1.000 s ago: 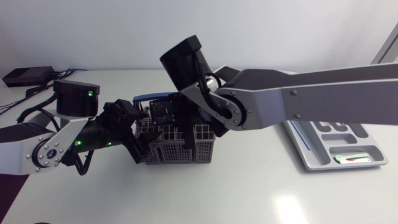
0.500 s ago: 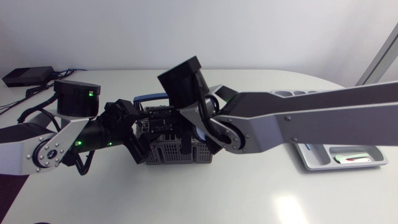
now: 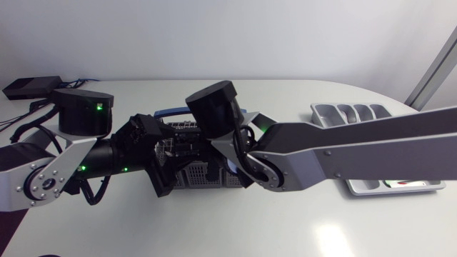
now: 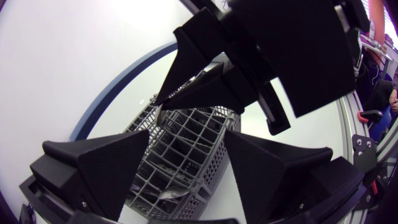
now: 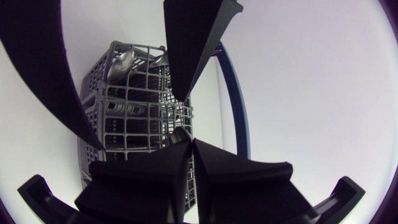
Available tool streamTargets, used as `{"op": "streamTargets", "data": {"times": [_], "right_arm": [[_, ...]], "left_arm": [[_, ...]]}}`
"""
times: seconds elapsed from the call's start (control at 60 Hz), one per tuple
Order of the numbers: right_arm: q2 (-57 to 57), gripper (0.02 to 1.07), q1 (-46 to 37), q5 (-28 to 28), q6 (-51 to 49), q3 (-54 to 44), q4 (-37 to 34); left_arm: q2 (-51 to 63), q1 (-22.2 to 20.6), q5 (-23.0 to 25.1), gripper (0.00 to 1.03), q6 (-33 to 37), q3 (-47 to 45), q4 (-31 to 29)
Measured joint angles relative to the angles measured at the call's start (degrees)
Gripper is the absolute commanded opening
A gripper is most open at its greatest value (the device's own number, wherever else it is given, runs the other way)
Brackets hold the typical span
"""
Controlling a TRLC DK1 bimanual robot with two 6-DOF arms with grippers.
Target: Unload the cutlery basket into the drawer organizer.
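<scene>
A grey plastic lattice cutlery basket stands upright on the white worktop, and both arms crowd in on it. Its curved blue handle shows along the basket's far side.

The left arm, silver-grey with black joints, comes in from the basket's left. The left tool sits at the basket's left end and is open. Its two broad black wedge fingers are spread wide, and the basket's lattice wall shows between them. I cannot tell whether either finger touches the plastic.

The right arm, a long silver-grey link, reaches across from the basket's right and hangs over it. The right tool slants over the basket, more sideways than down, with its fingers pressed together tip to tip, so it is closed. I cannot make out whether anything thin is pinched between them. Those closed tips lie close above the basket, within the spread of the left tool's fingers.

Inside the basket, a silvery piece of cutlery leans in a compartment toward the end away from the right tool's tips.

The light grey moulded drawer organizer lies well to the basket's right, apart from it and partly hidden behind the right arm
</scene>
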Motion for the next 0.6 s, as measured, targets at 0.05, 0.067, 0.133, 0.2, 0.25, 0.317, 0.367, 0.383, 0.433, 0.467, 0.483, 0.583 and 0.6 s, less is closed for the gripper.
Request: {"op": "streamTargets", "data": {"times": [0.05,0.067,0.133,0.2,0.25,0.317,0.367,0.383,0.433,0.467,0.483,0.583,0.6], "right_arm": [[0.0,0.12,0.0,0.11,0.44,-0.2,0.15],[0.0,0.12,0.0,0.11,0.44,-0.26,0.17],[0.0,0.12,0.0,0.15,0.59,-0.48,0.35],[0.0,0.12,0.0,0.15,0.61,-0.63,0.37],[0.0,0.12,0.0,0.24,0.61,-0.68,0.37],[0.0,0.12,0.0,0.26,0.61,-0.68,0.37],[0.0,0.12,0.0,0.26,0.61,-0.68,0.37],[0.0,0.12,0.0,0.26,0.61,-0.68,0.37],[0.0,0.12,0.0,0.26,0.61,-0.68,0.37],[0.0,0.12,0.0,0.26,0.61,-0.68,0.37],[0.0,0.12,0.0,0.26,0.61,-0.68,0.37],[0.0,0.12,0.0,0.26,0.61,-0.68,0.37],[0.0,0.12,0.0,0.26,0.61,-0.68,0.37]], "left_arm": [[0.09,-0.33,0.15,0.96,-0.02,0.0,0.02],[0.17,-0.35,0.22,0.95,-0.02,0.0,0.02],[0.57,-0.35,0.31,0.84,-0.2,0.0,0.04],[1.31,-0.35,0.31,0.75,-0.68,0.0,0.52],[2.08,-0.24,0.33,0.7,-1.16,0.0,1.01],[3.3,-0.04,0.33,0.61,-1.49,0.0,1.57],[4.04,0.2,0.31,0.56,-1.53,0.0,1.81],[4.31,0.37,0.33,0.54,-1.64,0.0,2.03],[4.96,0.61,0.33,0.45,-2.12,0.0,2.95],[5.4,0.83,0.31,0.39,-2.62,0.0,3.76],[5.57,0.94,0.33,0.35,-2.73,0.0,4.24],[6.64,1.64,0.33,0.25,-4.17,0.0,7.19],[6.88,1.75,0.33,0.25,-4.42,0.0,7.65]]}}
